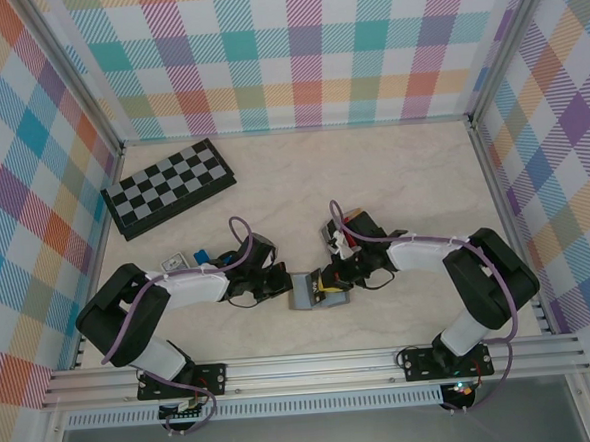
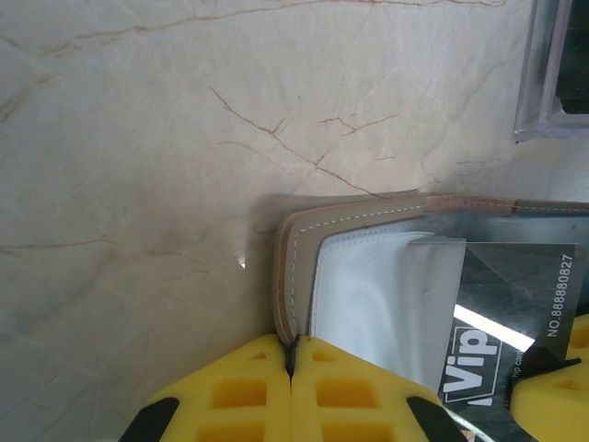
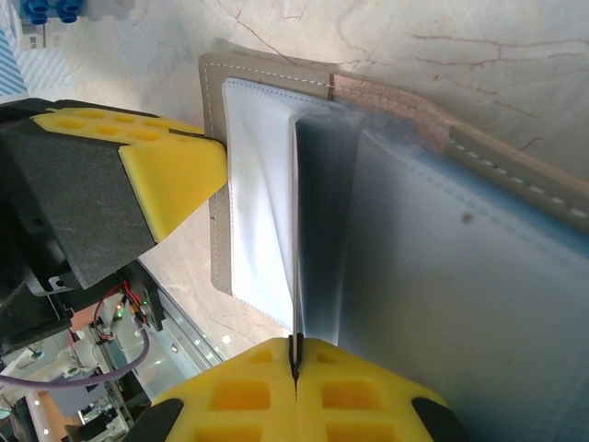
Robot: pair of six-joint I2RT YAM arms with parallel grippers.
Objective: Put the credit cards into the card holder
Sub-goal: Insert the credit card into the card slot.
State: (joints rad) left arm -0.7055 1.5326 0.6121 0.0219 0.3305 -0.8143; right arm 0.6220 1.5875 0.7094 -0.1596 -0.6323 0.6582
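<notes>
Credit cards [image 2: 515,304]: one in sight, black, marked Vip in white, with a number along one side. Laid slantwise over the pale inner pocket of the card holder [image 2: 368,276], far corner nipped between the yellow pads [image 2: 552,391] of the right gripper [image 3: 294,354], just starting to loosen. In the right wrist view, seen as a thin edge standing against the blue-grey lining. Holder spread open on the marble-patterned table [image 2: 138,138], near the front edge and between both arms. Stitched tan border clamped by the left gripper [image 2: 292,354], jaws pressed together on it. Farther out, small blue blocks [image 1: 199,256] just behind the left arm; chequered board [image 1: 168,189] well apart, toward the back left corner.
</notes>
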